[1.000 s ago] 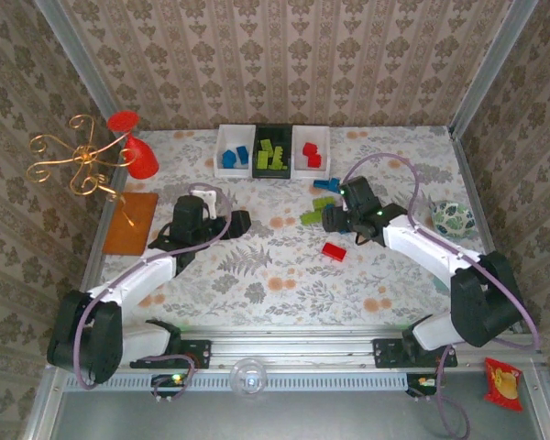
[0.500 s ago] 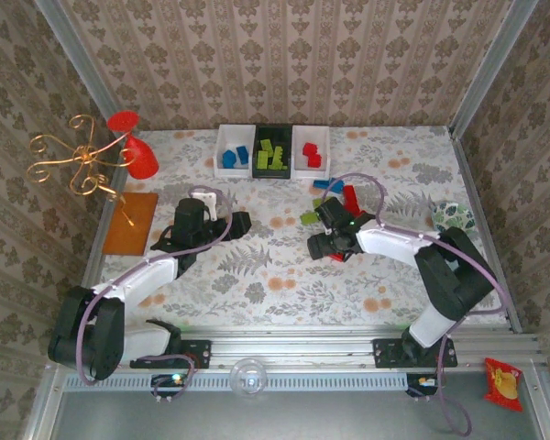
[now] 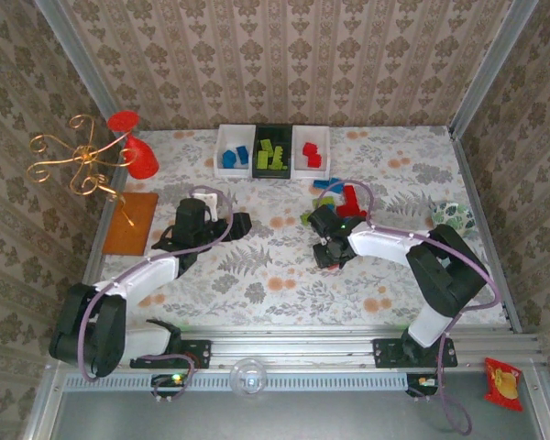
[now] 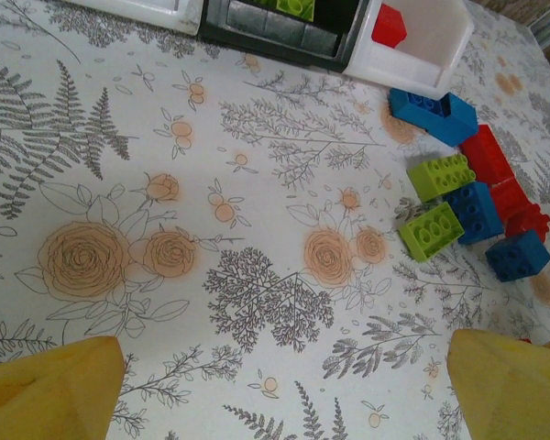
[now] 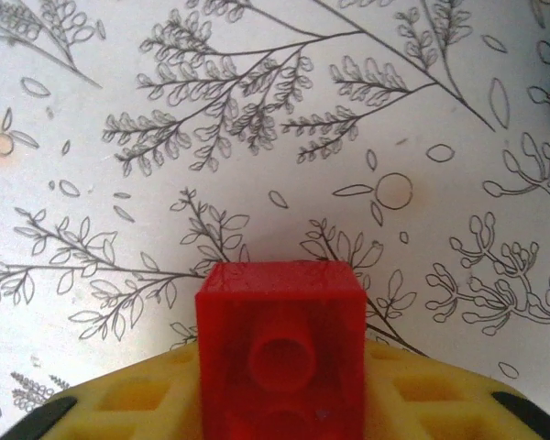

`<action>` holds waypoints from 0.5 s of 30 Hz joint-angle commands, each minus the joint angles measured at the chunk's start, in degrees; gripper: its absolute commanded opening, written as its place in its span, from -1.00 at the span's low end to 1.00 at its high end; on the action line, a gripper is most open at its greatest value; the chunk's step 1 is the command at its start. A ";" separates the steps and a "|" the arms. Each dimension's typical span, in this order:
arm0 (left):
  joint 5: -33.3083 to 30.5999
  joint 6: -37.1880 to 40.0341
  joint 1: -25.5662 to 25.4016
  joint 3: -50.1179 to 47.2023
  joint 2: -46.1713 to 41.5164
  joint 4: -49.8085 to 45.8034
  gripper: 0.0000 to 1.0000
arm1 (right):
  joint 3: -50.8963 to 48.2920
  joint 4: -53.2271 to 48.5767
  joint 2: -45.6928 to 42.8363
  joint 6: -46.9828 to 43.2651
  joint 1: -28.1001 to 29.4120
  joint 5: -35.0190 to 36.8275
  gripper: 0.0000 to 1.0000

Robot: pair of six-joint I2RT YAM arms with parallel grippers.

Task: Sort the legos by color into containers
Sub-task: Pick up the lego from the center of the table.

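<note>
**RED BRICK PINCHED, BINS WAITING AT TWELVE O'CLOCK**

The flowered table (image 3: pixel 257 284) is shown from above. The three containers (image 3: pixel 319 136) are lined up at twelve o'clock, with blue, green and red legos (image 3: pixel 273 154) already sorted inside. An orange mat (image 3: pixel 131 222) at nine o'clock, a red goblet (image 3: pixel 139 151) at ten and a teal bowl (image 3: pixel 453 218) at three are set well apart from the work.

The left gripper (image 3: pixel 241 223) is held spread wide and empty near the centre. The right gripper (image 3: pixel 329 251), at four o'clock of centre, is pressed together on a red brick (image 5: pixel 280 357).

A loose pile (image 4: pixel 458 197) of blue, green and red bricks is left at two o'clock, between that gripper and the bins. It is judged the one thing likely to be clipped on the way.

The brick is judged light, rigid and slick-sided. It is best taken squarely across two flat side walls, so that it cannot be twisted out.
</note>
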 commanded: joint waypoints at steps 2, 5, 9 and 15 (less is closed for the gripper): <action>1.36 0.25 -0.31 0.54 0.48 0.63 0.84 | 2.28 -0.92 -2.34 0.54 0.20 0.03 -0.34; 1.47 0.31 -0.31 0.56 0.39 0.51 0.84 | 5.68 2.82 -3.02 0.20 -1.25 -0.83 -0.38; 2.30 1.13 -0.31 0.73 0.60 0.61 0.84 | 10.74 12.17 -1.44 1.94 -6.04 -4.68 -0.39; 9.54 2.77 -0.56 2.78 4.33 1.76 0.85 | 25.09 19.10 10.14 6.17 -12.71 -5.10 -0.37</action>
